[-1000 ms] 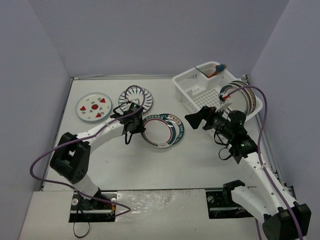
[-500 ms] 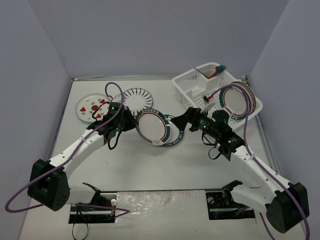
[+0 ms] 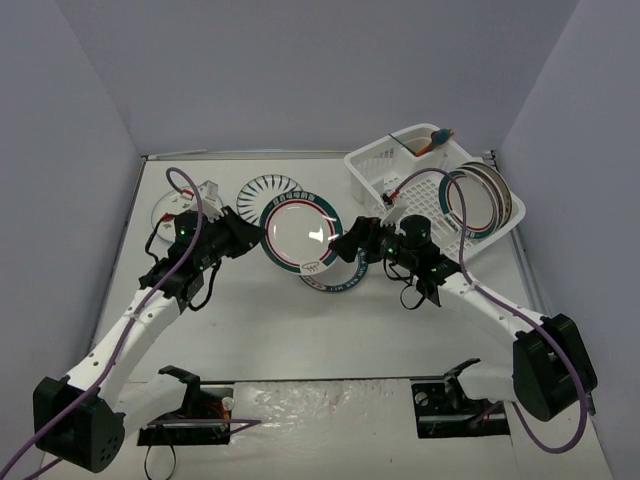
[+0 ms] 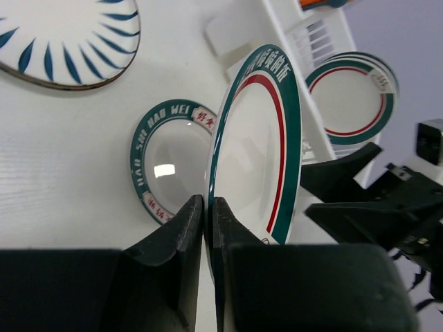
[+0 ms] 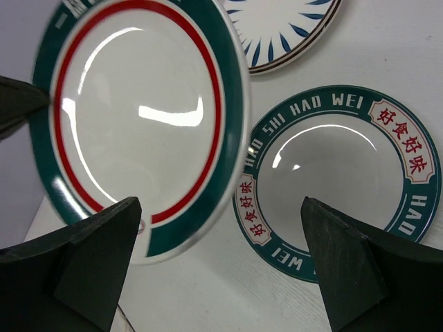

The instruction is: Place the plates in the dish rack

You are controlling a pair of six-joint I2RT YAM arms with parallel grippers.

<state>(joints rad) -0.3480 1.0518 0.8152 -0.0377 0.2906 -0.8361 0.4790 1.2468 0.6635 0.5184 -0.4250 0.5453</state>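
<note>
My left hand point(image 4: 208, 204) is clenched on the rim of a green-and-red plate point(image 4: 259, 145). I hold it upright in the air, probably so my right hand point(image 5: 219, 202), spread open just beyond it, can carry it to the dish rack point(image 3: 390, 140) behind. Three lie on the desk point(image 3: 300, 330) below: lettered plate point(image 5: 339, 187), striped plate point(image 3: 270, 190), strawberry plate point(image 3: 168, 213). At least one racked plate point(image 3: 470, 205) stands on edge.
</note>
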